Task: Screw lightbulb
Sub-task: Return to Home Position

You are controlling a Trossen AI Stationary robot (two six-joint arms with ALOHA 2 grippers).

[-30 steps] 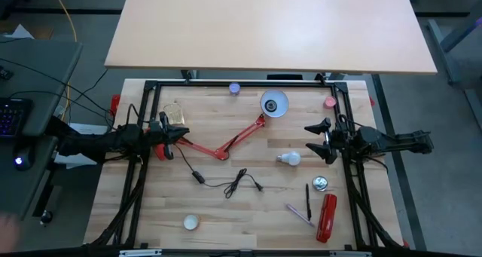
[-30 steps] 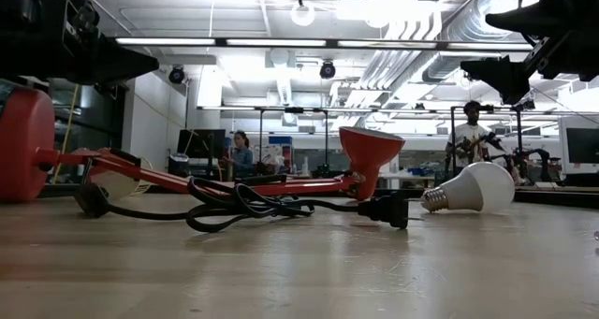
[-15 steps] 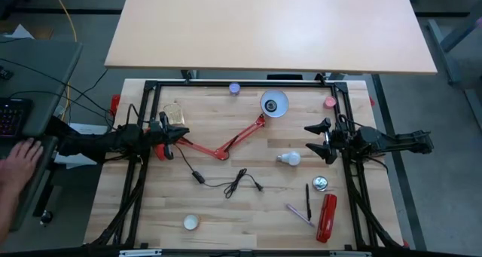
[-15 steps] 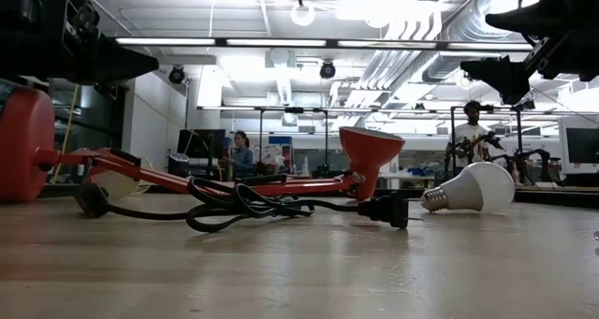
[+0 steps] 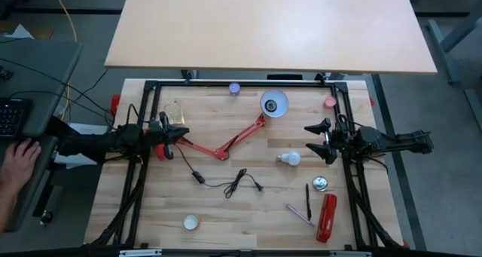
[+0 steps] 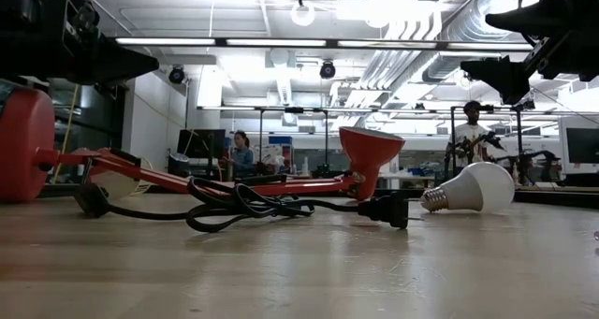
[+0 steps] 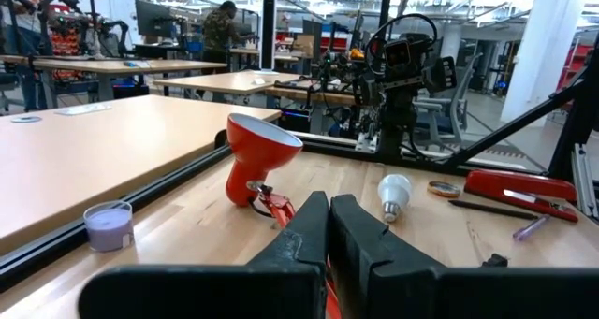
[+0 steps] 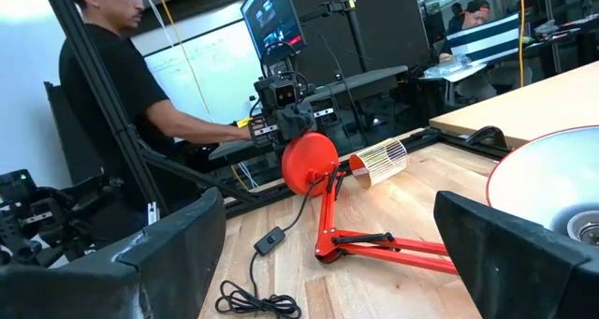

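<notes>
The white lightbulb (image 5: pixel 288 158) (image 6: pixel 473 188) (image 7: pixel 394 194) lies on its side on the wooden table, its screw base toward the table's left. The red lamp lies flat, its folded arm (image 5: pixel 226 144) on the table and its white-lined shade (image 5: pixel 273 104) (image 6: pixel 372 151) at the far side, opening upward. Its black cord (image 5: pixel 226 183) trails toward the near edge. My left gripper (image 5: pixel 184 134) (image 7: pixel 328 211) is shut and hangs level above the lamp's base (image 8: pixel 309 165) at the left. My right gripper (image 5: pixel 309 139) is open, raised, just right of the lightbulb.
A purple candle (image 5: pixel 234 88) and a small red cap (image 5: pixel 330 102) sit at the far edge. A red stapler (image 5: pixel 327 216), two pens (image 5: pixel 308 201) and a round metal piece (image 5: pixel 321 184) lie near right. A cream candle (image 5: pixel 191 222) is near left. A person's hand (image 5: pixel 15 163) is beyond the left edge.
Both arms have kept still. A person's hand beyond the table's left edge has moved up beside the keyboard desk.
</notes>
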